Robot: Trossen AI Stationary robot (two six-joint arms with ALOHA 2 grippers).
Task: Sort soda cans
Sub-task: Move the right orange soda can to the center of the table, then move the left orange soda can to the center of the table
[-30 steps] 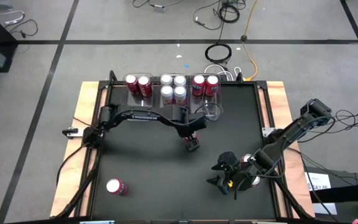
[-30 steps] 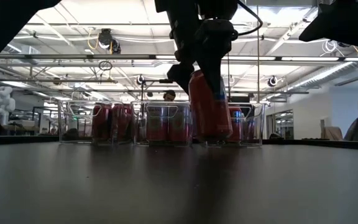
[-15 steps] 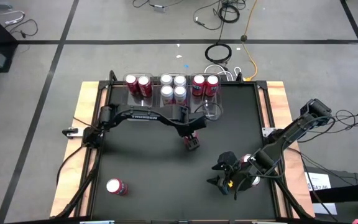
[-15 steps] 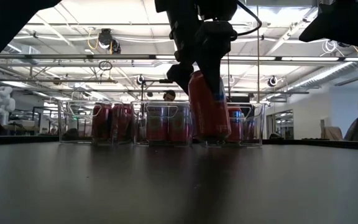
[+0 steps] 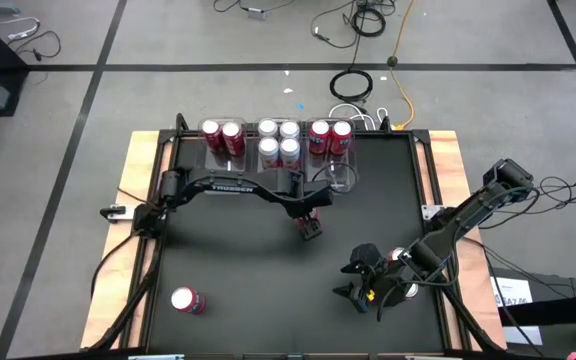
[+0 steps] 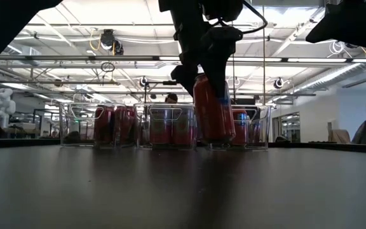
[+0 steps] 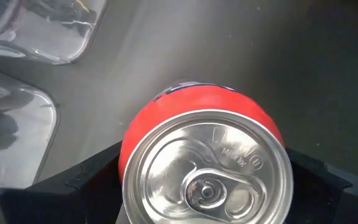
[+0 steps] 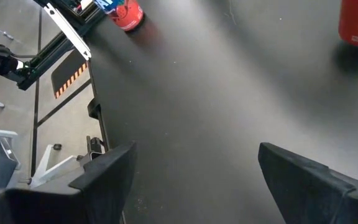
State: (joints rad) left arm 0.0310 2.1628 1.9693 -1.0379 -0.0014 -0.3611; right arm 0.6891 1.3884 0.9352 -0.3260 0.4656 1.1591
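1. The left gripper (image 5: 311, 226) sits near the middle of the table (image 5: 228, 270), its fingers closed around a red can (image 6: 213, 109). The left wrist view shows the silver top of this held can between the two dark fingers (image 7: 86, 177), one pressed to each side of the red body.
2. In the low view the held can tilts slightly and hangs just in front of the row of bins; whether its base touches the table cannot be told.
3. The right gripper (image 5: 368, 288) waits near the table's right front corner with its fingers (image 8: 104, 171) spread wide apart and nothing between them.
4. Three clear plastic bins stand side by side along the far edge of the table.
5. The left bin (image 5: 206, 148) holds two red cans (image 5: 222, 134).
6. The middle bin (image 5: 279, 162) holds four silver cans (image 5: 279, 140), two by two.
7. The right bin (image 5: 343, 180) holds two red cans at its far end, and its near end shows bare.
8. One red can (image 5: 186, 300) stands upright near the table's left front corner, well apart from both grippers.
9. Another can (image 5: 398, 256) stands beside the right arm, partly hidden by it.
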